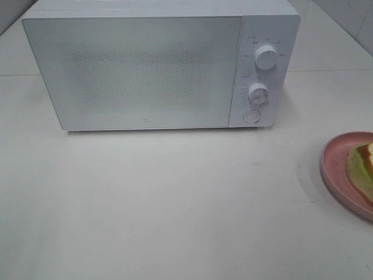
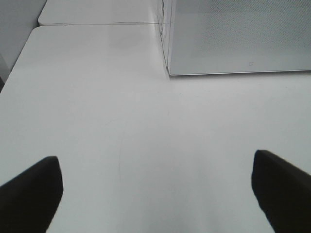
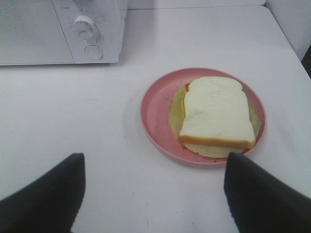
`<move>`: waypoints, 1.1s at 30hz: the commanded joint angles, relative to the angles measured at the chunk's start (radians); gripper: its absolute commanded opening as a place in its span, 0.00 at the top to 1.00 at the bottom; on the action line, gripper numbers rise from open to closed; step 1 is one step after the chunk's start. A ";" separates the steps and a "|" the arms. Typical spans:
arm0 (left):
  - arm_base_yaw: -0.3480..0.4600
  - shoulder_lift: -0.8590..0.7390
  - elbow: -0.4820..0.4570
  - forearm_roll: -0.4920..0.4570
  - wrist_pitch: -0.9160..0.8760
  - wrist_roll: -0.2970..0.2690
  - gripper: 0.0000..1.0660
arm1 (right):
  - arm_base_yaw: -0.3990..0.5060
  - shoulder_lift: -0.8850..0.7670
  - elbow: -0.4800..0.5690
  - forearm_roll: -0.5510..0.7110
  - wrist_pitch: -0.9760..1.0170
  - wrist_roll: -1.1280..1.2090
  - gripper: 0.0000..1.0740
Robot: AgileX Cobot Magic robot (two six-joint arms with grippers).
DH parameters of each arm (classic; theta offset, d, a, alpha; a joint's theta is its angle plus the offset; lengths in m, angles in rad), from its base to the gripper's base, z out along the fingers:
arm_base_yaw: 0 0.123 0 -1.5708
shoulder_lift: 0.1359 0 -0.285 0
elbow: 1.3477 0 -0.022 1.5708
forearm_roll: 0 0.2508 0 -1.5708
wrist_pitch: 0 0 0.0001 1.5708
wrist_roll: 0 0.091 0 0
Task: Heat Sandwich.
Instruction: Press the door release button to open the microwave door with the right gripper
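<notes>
The sandwich, white bread over green-yellow filling, lies on a pink round plate. In the high view only a slice of the sandwich and its plate shows at the right edge. The white microwave stands at the back with its door closed. My right gripper is open, short of the plate, with nothing between its dark fingers. My left gripper is open over bare table, near the microwave's front left corner. Neither arm shows in the high view.
Two round knobs and a round button sit on the microwave's right panel. The white table spreads in front of it. A seam between table tops runs left of the microwave.
</notes>
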 commanded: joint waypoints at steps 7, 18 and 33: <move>-0.001 -0.028 0.002 -0.004 -0.009 -0.004 0.03 | -0.005 -0.026 0.000 0.000 -0.007 -0.010 0.29; -0.001 -0.028 0.002 -0.004 -0.009 -0.004 0.03 | -0.005 0.004 -0.033 0.000 -0.018 -0.001 0.29; -0.001 -0.028 0.002 -0.004 -0.009 -0.004 0.03 | -0.005 0.253 -0.055 0.000 -0.202 -0.003 0.29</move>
